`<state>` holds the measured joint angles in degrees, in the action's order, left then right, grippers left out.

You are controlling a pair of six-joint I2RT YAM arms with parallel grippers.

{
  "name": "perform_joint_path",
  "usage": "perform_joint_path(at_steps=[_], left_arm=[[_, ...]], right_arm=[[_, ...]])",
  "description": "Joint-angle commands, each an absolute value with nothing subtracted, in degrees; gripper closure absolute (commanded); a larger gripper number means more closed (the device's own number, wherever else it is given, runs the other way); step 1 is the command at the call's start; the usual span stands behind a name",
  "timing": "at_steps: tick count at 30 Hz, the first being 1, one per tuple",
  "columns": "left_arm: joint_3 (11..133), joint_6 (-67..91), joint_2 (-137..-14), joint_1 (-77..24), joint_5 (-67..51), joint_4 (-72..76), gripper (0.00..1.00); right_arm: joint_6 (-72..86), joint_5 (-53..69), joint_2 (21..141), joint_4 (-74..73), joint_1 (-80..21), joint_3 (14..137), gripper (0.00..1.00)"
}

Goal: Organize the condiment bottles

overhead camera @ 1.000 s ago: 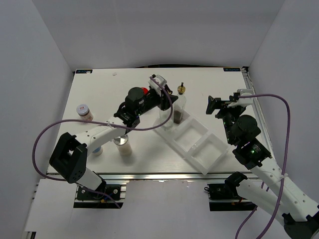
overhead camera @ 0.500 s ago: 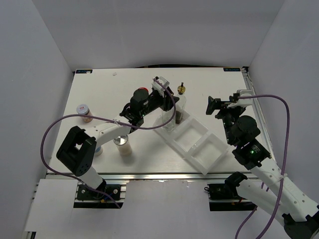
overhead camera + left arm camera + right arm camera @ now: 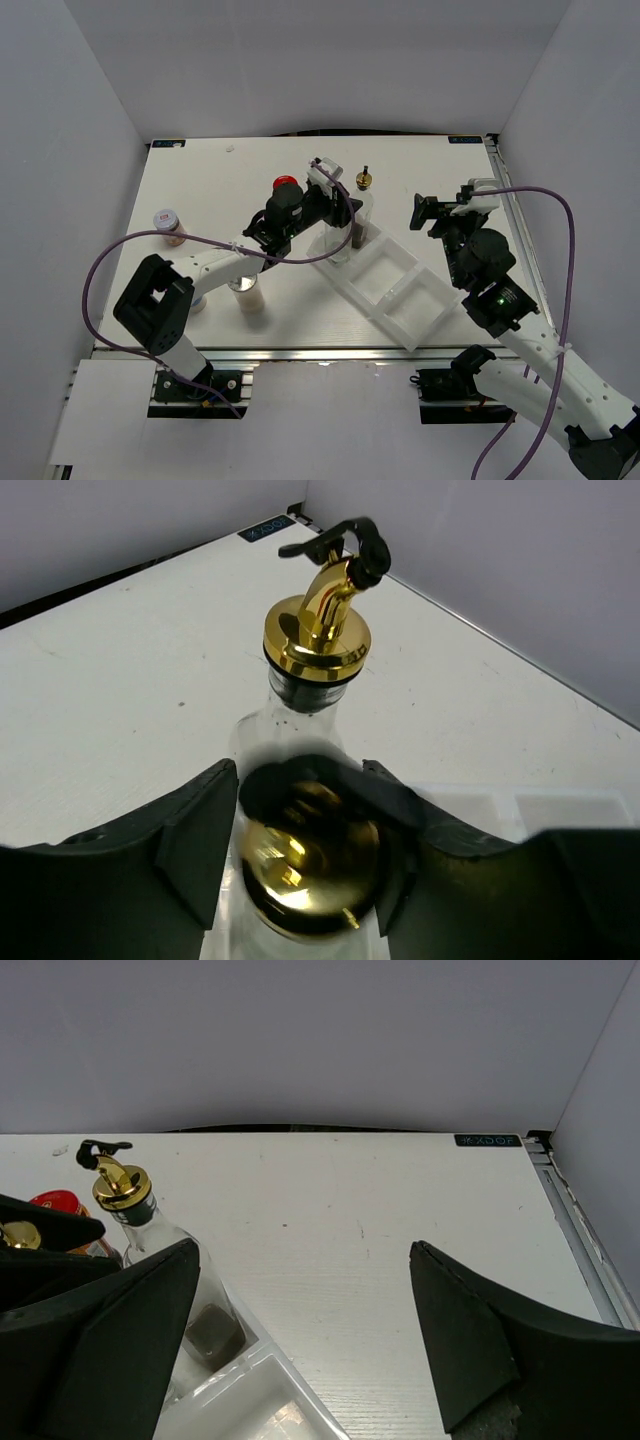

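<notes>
My left gripper (image 3: 335, 213) is open around the gold cap of a clear glass gold-spouted bottle (image 3: 310, 865), which stands in the far-left compartment of the white tray (image 3: 400, 292). In the top view that bottle's body (image 3: 335, 245) shows below the fingers. The second gold-spouted bottle (image 3: 362, 190) stands just beyond it in the same compartment, also in the left wrist view (image 3: 318, 640) and the right wrist view (image 3: 122, 1188). My right gripper (image 3: 437, 212) is open and empty above the table, right of the tray.
A red-lidded jar (image 3: 287, 186) stands behind my left arm. A small pale-lidded jar (image 3: 168, 222) is at the left. A silver-capped white shaker (image 3: 245, 292) and a partly hidden blue-labelled bottle (image 3: 196, 302) stand near the front left. The tray's two nearer compartments hold nothing.
My left arm has shifted a little right and down over the tray, uncovering the red-lidded jar. My right gripper has edged slightly left.
</notes>
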<state>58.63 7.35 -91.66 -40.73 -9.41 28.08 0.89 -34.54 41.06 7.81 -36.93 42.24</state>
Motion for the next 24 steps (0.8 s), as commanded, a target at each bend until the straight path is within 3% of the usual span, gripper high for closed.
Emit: perform_joint_path(at_steps=[1, 5, 6, 7, 24], left_arm=[[59.76, 6.59, -90.35, -41.4, -8.0, 29.27, 0.36], [60.56, 5.19, -89.65, -41.57, -6.6, 26.11, 0.27], [60.56, 5.19, -89.3, -41.57, -6.16, 25.49, 0.07], [60.64, 5.1, -89.12, -41.66, -6.07, 25.05, 0.02], [67.15, 4.22, -82.62, -41.92, -2.11, 3.88, 0.02]], right_arm=[[0.26, -35.77, 41.04, 10.99, -37.0, 42.45, 0.11], [0.26, -34.98, 40.87, 10.37, -37.09, 42.71, 0.1], [0.26, -34.89, 40.78, 10.28, -37.0, 42.8, 0.11], [0.26, -34.72, 40.87, 10.11, -37.09, 42.72, 0.11], [-1.14, -31.2, 44.21, 5.45, -37.09, 45.97, 0.11]])
